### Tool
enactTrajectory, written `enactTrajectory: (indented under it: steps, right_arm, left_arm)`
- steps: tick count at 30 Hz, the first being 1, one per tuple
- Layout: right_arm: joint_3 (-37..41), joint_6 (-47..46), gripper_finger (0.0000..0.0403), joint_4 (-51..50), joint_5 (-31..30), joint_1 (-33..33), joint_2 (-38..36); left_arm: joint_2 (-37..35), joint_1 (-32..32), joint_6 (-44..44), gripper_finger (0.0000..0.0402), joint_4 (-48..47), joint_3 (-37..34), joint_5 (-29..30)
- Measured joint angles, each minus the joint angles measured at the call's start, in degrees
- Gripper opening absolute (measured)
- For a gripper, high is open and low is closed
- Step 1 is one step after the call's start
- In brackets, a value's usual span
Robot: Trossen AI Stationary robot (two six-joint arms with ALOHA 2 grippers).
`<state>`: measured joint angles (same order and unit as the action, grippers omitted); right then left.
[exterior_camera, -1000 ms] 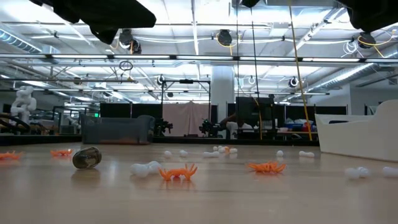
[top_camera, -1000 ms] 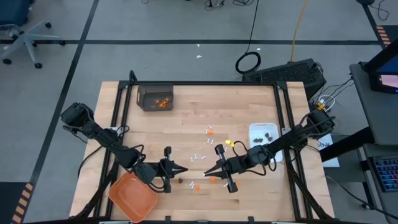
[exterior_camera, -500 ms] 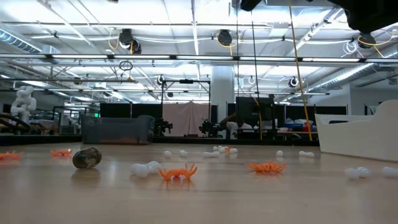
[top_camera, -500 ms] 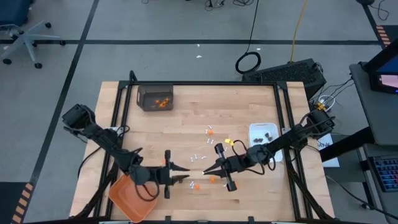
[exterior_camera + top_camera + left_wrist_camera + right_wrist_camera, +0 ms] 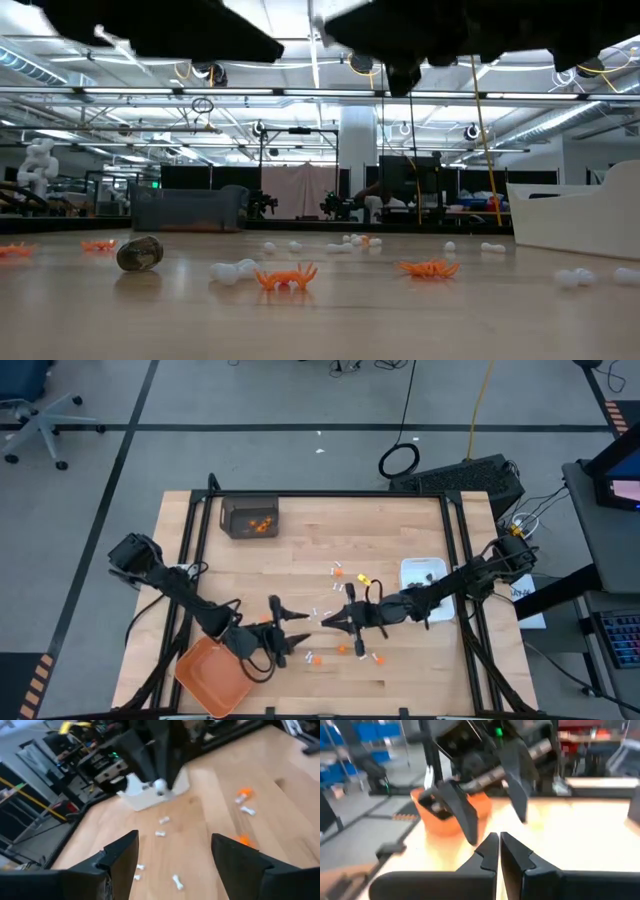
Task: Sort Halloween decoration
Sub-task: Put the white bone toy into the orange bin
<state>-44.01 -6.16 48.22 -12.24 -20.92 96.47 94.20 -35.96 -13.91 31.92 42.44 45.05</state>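
On the left, the orange tray sits at the near corner of the desk. Just beside it, the left claw hangs above the wood with its 2 fingers wide apart and nothing between them. The Halloween decoration lies scattered in the middle. The right claw faces the left one, fingers pressed together. The white dish stands on the right.
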Motion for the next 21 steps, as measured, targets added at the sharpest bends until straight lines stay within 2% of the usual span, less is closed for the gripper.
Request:
enactTrajectory:
  steps: [5,9,21]
  right_arm:
    - [0.0,-3.33,0.0,-9.61,-3.76,0.63,0.0]
    - [0.0,-5.52,0.0,-12.57,-5.89,1.24,0.09]
    - [0.0,-7.92,0.0,-3.84,-5.3,3.53,9.47]
  left_arm:
    - [0.37,-0.2,2.24,0.0246,0.19,0.0,-0.23]
    - [0.41,-0.64,5.59,0.0246,-0.56,0.0,-1.05]
    - [0.44,-0.6,10.9,0.0246,-6.86,0.02,-0.74]
